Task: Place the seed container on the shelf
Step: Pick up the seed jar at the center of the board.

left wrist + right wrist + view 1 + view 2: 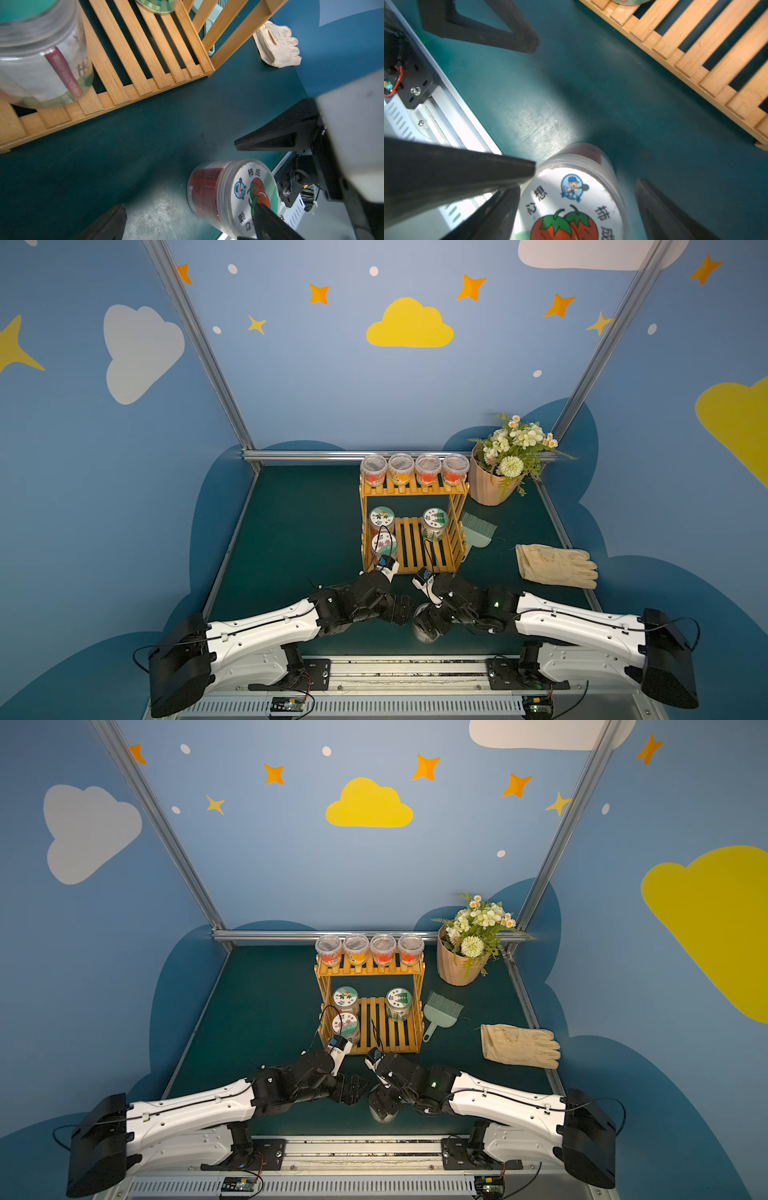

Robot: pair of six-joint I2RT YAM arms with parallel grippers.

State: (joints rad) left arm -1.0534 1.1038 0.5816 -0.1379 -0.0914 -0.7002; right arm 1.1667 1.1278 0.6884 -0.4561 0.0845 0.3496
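- At the near edge of the bench (291, 531), at 6 o'clock from the shelf (413, 545) and apart from it, the jar (571, 207) stands upright with its tomato lid up.
- My right pincer (578, 184) is spread wide and straddles the jar, one finger on each side of the lid. I judge it is not yet gripping.
- My left pincer (190, 207) is also spread and empty. One fingertip sits right at the lid's rim, so the two arms crowd each other.
- The step in hand, as I read it, is the grasp. I would first draw the left arm off toward 9 o'clock. Then I would lower the right pincer so its fingers meet the clear wall below the lid, and close evenly.
- The wall looks smooth and round, so an off-centre squeeze could spin or tip the jar.
- Four tubs (401, 468) fill the top tier. On the lower tier, other jars (381, 517) stand at 9 and 2 o'clock, leaving the middle slats bare.
- I would lift the jar over the front rail, carry it toward 12 o'clock and set it flat across those slats.
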